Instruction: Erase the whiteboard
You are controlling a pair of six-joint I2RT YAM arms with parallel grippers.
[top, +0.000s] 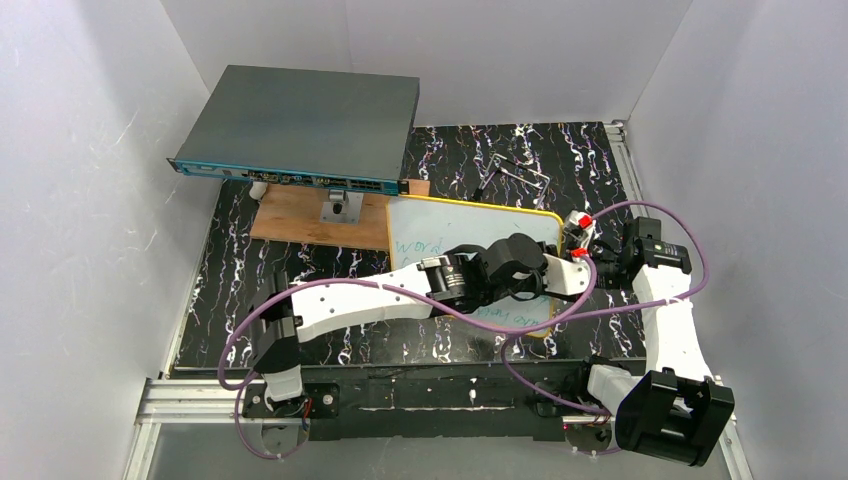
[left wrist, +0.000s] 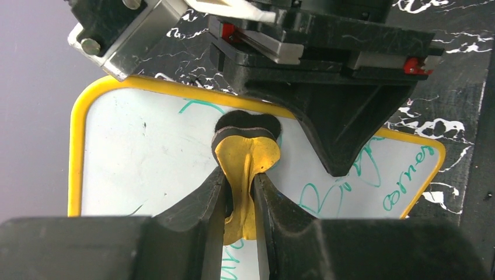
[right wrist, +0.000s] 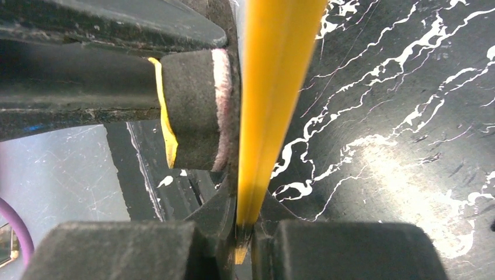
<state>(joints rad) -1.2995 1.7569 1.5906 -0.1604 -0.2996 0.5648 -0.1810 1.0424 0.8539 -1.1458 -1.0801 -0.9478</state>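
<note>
Item: whiteboard (top: 450, 228), small, white, with rounded corners and a thin yellow-orange frame. It sits at the centre-right of the black, white-veined table (top: 230, 265), in front of the other items. Its face carries green handwriting, partly hidden by the left arm in the overhead view. The left wrist view shows more green script along the board's far side. The board is raised at its right edge. Item: eraser (left wrist: 245, 153), with a yellow back and black felt pad, clamped between the left fingers (left wrist: 213, 189), which pinch the yellow part. The felt end points at the white face, and in the right wrist view the felt sits against or just beside it. Item: right fingers (right wrist: 219, 224), closed on the yellow frame at the board's right edge, which is seen edge-on in that view. Item: dark-grey flat box (top: 300, 120), at the far left, with a row of ports along its front. It rests over a brown wooden board (top: 300, 218) just left of the whiteboard. Item: thin bent metal piece (top: 515, 165), on the table behind the whiteboard, too small to identify.
</note>
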